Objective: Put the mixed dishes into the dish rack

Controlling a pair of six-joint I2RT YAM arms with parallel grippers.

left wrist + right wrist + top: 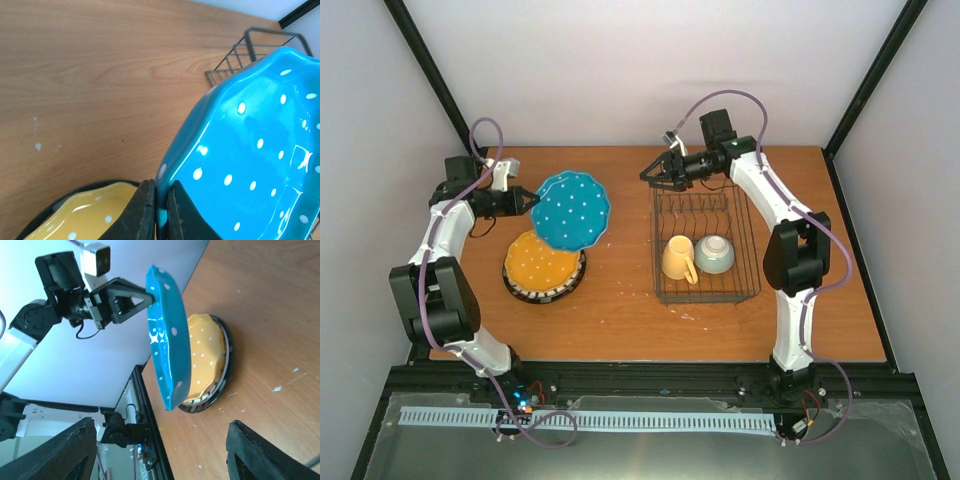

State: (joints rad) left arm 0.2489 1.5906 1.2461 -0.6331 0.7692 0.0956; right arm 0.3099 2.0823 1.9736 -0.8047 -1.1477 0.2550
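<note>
On the left side of the bench [620, 320], your left gripper [528, 200] is pinched tight on the rim of the teal dotted plate [572, 211]. It holds the plate lifted and tilted, just above the far edge of the orange dotted plate [542, 260], which lies on top of other plates [563, 290] on the bench. From the right wrist you see the teal plate almost edge-on and clear of that pile. Your right gripper [648, 176] hangs over the far end of the dish rack [705, 298], jaws spread wide and holding nothing. At the rack's near end sit the pale yellow mug [677, 258] and the small pale green bowl [715, 254], side by side.
</note>
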